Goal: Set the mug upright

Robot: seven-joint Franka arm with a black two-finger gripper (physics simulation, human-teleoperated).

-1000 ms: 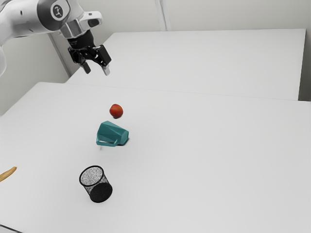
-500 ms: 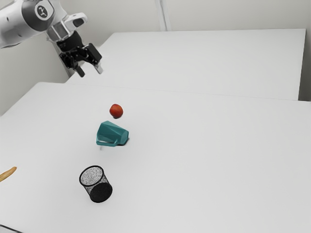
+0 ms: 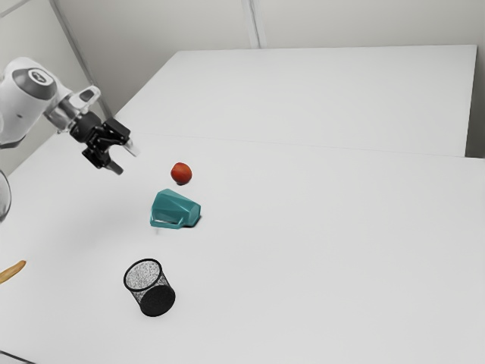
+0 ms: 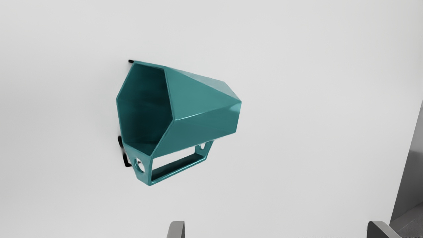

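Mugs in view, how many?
1. The mug lies on its side on the table, between the red ball and mesh holder, clear of the open end effector.

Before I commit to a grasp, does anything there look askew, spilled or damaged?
The teal mug lies on its side on the table, though the task wants it upright. Small dark marks beside it look odd too; I can't tell what they are. I see no spill or damage.

Mug (image 4: 201, 99): was teal, darker inside.
Ball (image 3: 181, 174): was red.
Lower-left cup (image 3: 155, 297): was black, speckled grey.
Table (image 3: 318, 265): was white.
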